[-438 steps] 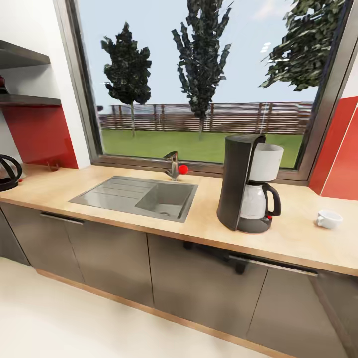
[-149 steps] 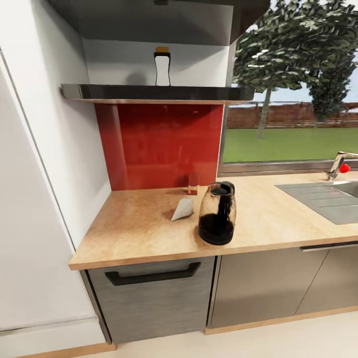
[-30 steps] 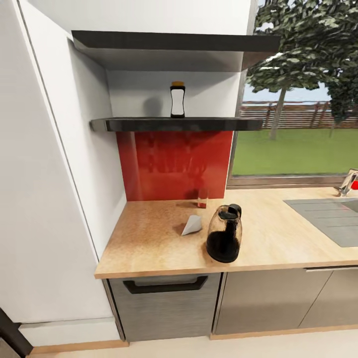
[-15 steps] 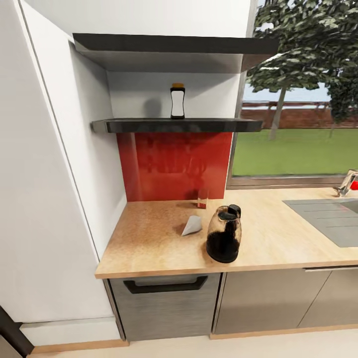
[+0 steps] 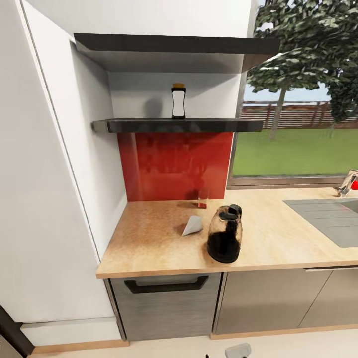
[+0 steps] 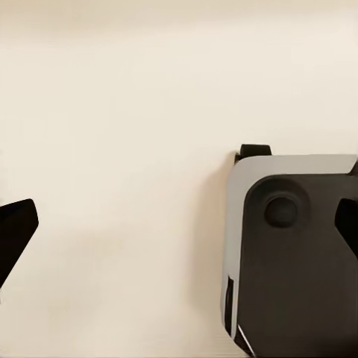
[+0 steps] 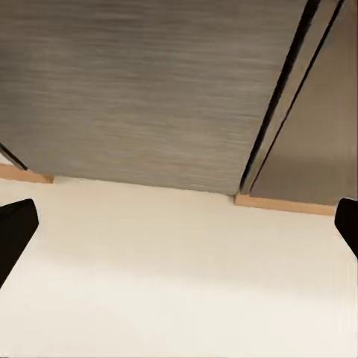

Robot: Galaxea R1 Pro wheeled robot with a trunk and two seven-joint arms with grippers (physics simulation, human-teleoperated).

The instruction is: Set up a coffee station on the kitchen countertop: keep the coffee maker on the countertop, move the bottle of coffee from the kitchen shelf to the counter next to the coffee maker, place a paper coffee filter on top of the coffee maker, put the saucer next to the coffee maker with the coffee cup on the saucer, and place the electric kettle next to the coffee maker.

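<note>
the bottle of coffee (image 5: 178,101) — white, waisted, amber-capped — stands upright on the dark glossy shelf (image 5: 176,125). below on the pale woodgrain desk (image 5: 149,243), a smoky glass electric kettle (image 5: 225,240) sits near a white paper coffee filter (image 5: 192,225), cone-shaped. left claw (image 6: 179,231) and right claw (image 7: 179,227) — fingertips wide apart, over cream floor (image 7: 171,283).

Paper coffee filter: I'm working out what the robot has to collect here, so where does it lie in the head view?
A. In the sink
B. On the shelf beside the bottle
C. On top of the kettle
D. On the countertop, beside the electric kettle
D: the white paper coffee filter lies on the wooden countertop, beside the electric kettle, toward the wall.
</note>
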